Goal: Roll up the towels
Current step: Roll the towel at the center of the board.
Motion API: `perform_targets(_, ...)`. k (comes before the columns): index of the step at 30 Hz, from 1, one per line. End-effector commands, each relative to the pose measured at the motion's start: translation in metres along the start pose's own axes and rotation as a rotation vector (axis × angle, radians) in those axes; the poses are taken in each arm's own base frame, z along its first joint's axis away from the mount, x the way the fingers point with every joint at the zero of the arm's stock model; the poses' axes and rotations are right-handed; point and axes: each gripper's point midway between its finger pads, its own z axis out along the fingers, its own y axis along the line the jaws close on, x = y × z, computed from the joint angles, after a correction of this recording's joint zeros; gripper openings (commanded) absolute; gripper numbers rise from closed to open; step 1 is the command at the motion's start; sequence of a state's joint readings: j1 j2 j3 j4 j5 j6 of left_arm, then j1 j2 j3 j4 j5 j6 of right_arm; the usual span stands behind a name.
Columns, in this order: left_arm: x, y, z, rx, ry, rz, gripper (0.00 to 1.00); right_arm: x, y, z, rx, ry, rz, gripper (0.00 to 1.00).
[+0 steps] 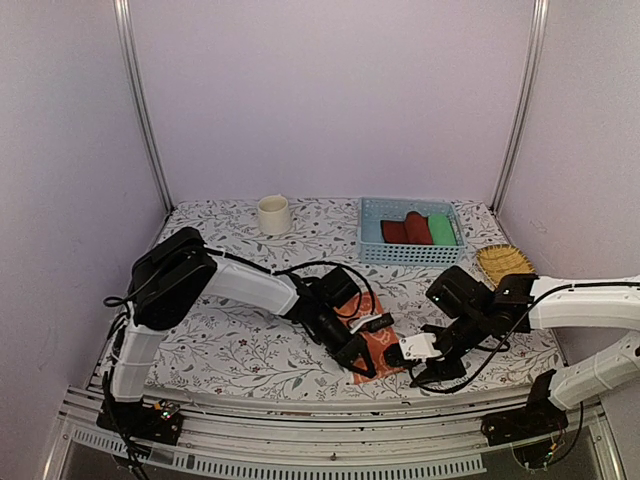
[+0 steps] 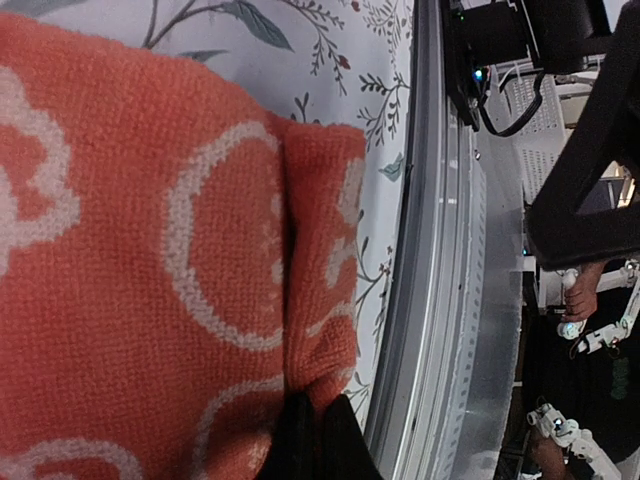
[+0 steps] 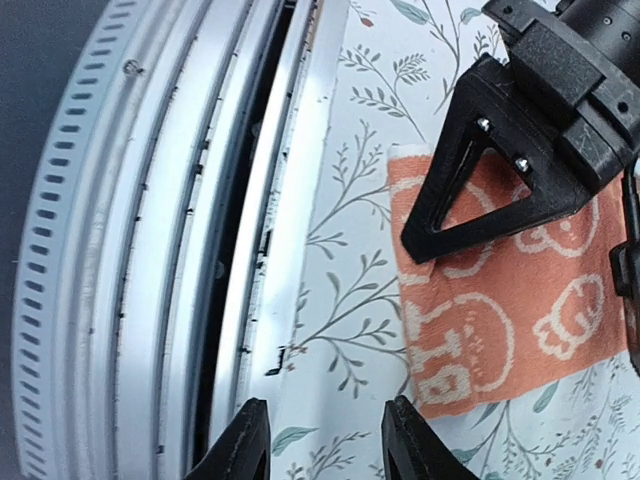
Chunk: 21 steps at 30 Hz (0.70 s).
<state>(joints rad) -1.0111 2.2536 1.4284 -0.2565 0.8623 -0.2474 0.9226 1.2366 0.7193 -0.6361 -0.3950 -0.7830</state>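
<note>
An orange-salmon towel (image 1: 386, 360) with white printed shapes lies on the floral tablecloth close to the near edge. My left gripper (image 2: 315, 432) is shut on a raised fold at the towel's (image 2: 150, 250) edge, next to the table rail. In the top view the left gripper (image 1: 358, 362) sits on the towel's left side. My right gripper (image 3: 325, 440) is open with only tablecloth between its fingers, just off the towel's (image 3: 500, 320) near corner and apart from it. From above, the right gripper (image 1: 403, 352) is at the towel's right side. No other towel is on the tablecloth.
A blue basket (image 1: 410, 258) at the back right holds a red roll (image 1: 405, 228) and a green roll (image 1: 441, 228). A cream cup (image 1: 273, 214) stands at the back, and a woven yellow dish (image 1: 503, 262) lies on the right. A metal rail (image 3: 150, 250) runs along the near table edge.
</note>
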Motion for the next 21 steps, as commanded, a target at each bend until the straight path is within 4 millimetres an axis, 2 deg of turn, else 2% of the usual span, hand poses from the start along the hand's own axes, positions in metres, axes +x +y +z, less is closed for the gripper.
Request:
perform_targets(1, 0.033, 0.026, 0.008, 0.005, 0.07, -0.2, 0.0, -0.007, -0.047, 0.016, 0.227, 0.061, -0.117, 0.41)
perform_targets(7, 0.036, 0.033, 0.005, 0.01, 0.049, -0.225, 0.0, -0.009, -0.048, 0.043, 0.194, 0.078, -0.184, 0.41)
perform_targets(15, 0.037, 0.038, 0.004, 0.028, 0.042, -0.236, 0.0, 0.002, -0.045, 0.07, 0.15, 0.125, -0.194, 0.4)
perform_targets(18, 0.035, 0.039, 0.002, 0.031, 0.036, -0.236, 0.0, 0.007, -0.045, 0.077, 0.142, 0.145, -0.192, 0.34)
perform_targets(21, 0.032, 0.039, -0.003, 0.025, 0.018, -0.228, 0.0, 0.011, -0.039, 0.08, 0.103, 0.155, -0.186, 0.18)
